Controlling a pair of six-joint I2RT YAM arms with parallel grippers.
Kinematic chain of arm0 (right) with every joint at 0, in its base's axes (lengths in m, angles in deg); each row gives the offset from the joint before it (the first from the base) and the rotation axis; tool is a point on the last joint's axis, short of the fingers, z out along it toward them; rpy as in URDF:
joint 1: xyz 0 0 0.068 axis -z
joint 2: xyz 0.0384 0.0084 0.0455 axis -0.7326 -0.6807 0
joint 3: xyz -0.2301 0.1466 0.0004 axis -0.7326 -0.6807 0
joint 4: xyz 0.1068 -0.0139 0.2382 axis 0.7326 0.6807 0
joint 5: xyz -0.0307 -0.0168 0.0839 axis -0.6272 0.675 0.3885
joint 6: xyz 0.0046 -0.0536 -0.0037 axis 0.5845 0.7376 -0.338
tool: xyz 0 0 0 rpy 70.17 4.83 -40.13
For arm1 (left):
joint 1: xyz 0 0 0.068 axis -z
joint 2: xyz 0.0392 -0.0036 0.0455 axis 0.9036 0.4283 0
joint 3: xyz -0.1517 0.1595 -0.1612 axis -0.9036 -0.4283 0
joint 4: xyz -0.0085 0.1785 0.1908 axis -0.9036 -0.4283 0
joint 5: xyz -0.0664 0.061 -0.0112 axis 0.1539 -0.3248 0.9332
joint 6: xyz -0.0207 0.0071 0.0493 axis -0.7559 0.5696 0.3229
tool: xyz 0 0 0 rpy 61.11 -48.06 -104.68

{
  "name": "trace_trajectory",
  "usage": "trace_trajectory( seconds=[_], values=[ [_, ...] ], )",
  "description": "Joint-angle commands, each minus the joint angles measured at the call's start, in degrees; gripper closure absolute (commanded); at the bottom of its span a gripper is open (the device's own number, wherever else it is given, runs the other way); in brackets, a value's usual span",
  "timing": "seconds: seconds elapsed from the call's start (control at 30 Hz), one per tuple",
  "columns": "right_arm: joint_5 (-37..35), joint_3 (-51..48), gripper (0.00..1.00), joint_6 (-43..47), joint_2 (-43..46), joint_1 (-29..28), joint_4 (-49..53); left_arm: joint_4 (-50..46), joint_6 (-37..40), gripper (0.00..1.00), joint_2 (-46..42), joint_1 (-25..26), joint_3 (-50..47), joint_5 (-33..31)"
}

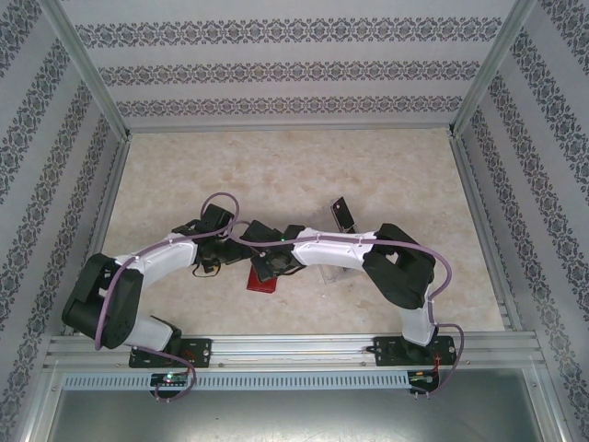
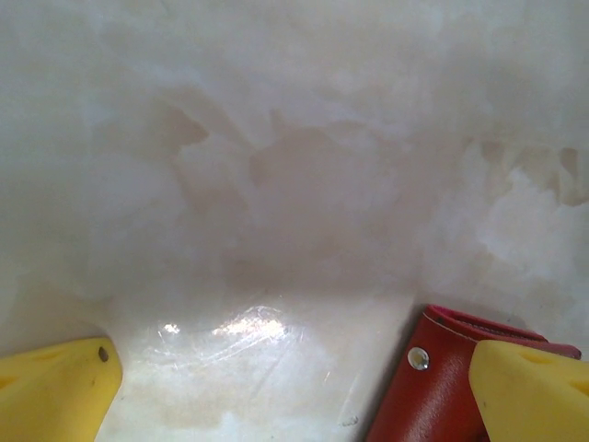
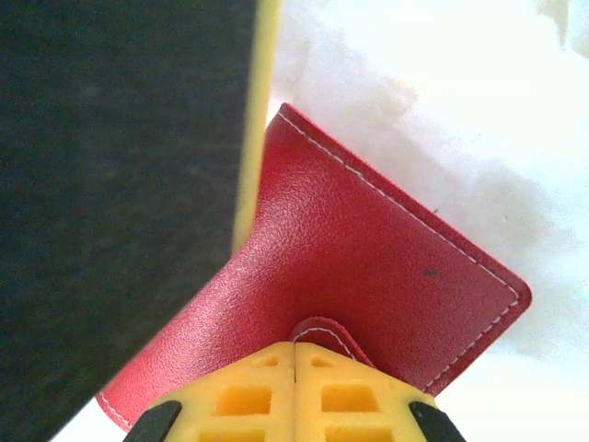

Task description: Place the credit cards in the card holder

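Nearest to me, both my arms bend in from their bases over the table (image 1: 276, 166), and their wrists come close together near its middle. My right gripper (image 3: 294, 368) has its yellow jaws pressed together, the tips right at the snap tab (image 3: 324, 330) of the card holder (image 3: 368, 249). Whether they pinch the tab or only rest against it, I cannot tell. The holder lies flat on the pale marbled surface, red outer side up, its white stitching showing.

Just beside it, my left gripper (image 2: 294, 378) hangs low with its jaws spread wide apart and bare table between them. One finger (image 2: 529, 391) stands over the holder's edge, next to the metal snap stud (image 2: 419, 358).

In my right wrist view a dark slab with a yellow edge (image 3: 120, 184) covers the holder's left side, too close to make out.

Farther out, past my right forearm, one dark credit card (image 1: 343, 214) sits in a clear stand on the table, well apart from the holder. Beyond it stand the patterned walls (image 1: 276, 69).
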Motion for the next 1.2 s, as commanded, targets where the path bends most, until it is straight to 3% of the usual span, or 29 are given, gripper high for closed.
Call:
trace_trajectory(
  seconds=[0.0,0.3,1.17],
  values=[
    [1.21,-2.67,1.0,-1.28,-1.46,0.07,1.83,-1.42,-0.94,0.0,-0.36,-0.73,-4.19,5.85],
    [1.29,-6.4,1.0,-2.38,-1.51,0.42,-1.02,0.98,-3.66,0.0,-6.68,-0.52,-11.71,13.68],
    [1.29,-26.04,1.0,-13.49,-3.59,1.19,-15.0,3.46,-3.39,0.0,-0.28,3.21,-9.6,12.4]
  ],
)
